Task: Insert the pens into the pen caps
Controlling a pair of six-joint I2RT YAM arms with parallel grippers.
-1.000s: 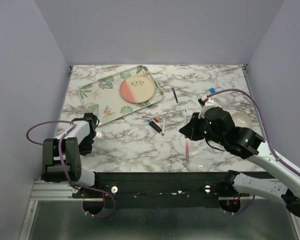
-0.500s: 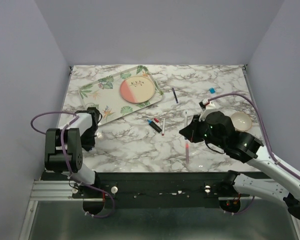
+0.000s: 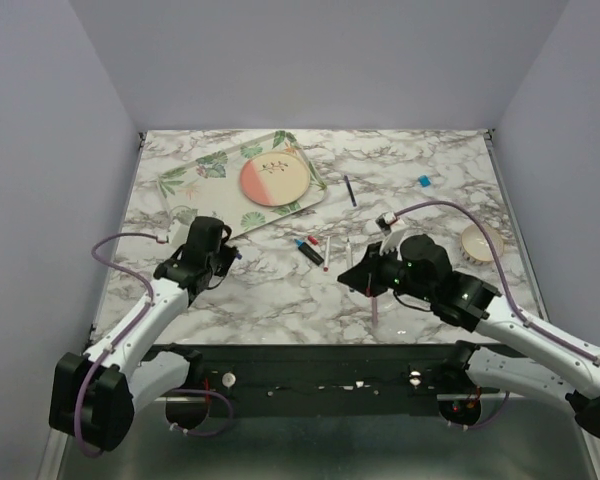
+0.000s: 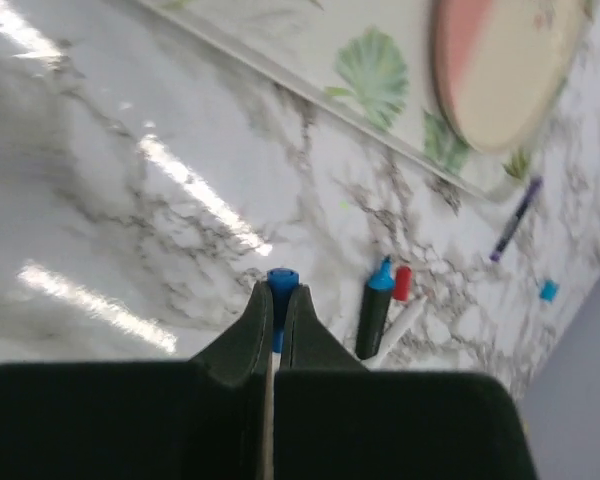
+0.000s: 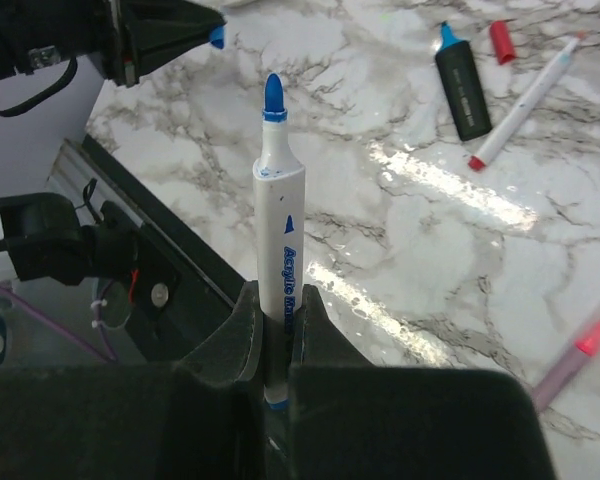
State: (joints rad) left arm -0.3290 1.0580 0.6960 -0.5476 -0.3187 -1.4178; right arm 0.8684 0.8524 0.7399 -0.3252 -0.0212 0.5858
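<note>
Pen (image 5: 279,210), slim, in right gripper (image 5: 273,298); left gripper (image 4: 278,302) apparently pinches stubby cap (image 4: 281,277).

A: How is the table (image 3: 280,300) seen by the top camera?
B: Whole, from high above and behind its near edge.
A: And the wrist cameras?
B: Both are held close over it, tilted down; the dark marker (image 4: 373,322) is shared by all views.
</note>
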